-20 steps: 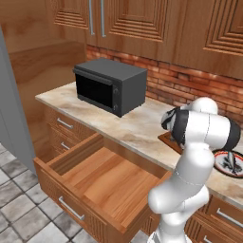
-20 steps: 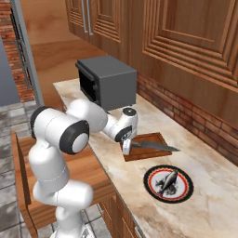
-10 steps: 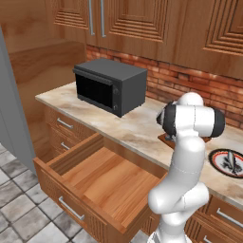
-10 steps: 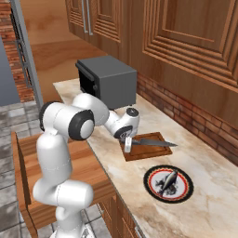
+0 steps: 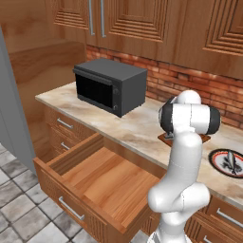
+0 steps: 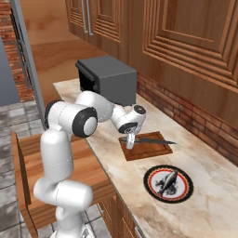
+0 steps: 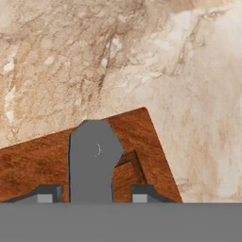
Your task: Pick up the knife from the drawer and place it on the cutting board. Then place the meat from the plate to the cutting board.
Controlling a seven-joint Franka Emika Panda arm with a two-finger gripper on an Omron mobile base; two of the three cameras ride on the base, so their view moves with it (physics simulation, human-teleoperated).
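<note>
The tool [image 6: 130,140] hung at the centre of the right base view, directly over the left end of the cutting board [image 6: 148,148]. In the hand view the dark handle of the knife [image 7: 92,163] stood between the two fingertips [image 7: 142,193] at the bottom of the frame, so the tool was judged to be open around the knife. Whether the blade touched the board could not be told.

The knife ran from the tool toward the right of the right base view, its narrow blade [image 6: 153,141] reaching past the board's right edge. It was judged stiff, light and smooth. The handle was the correct place to hold it, as the thin blade would offer the pads little surface and could slip.

The meat [image 6: 167,179] lay in the middle of the plate [image 6: 151,185], lower right of centre in the right base view, near the board but apart from it. It was judged small, soft and probably slippery. A hold across its narrow middle, with the fingers either side, would suit it best.

The drawer [image 5: 97,182] stood open in the lower left of the left base view, below the table [image 5: 137,130].
</note>
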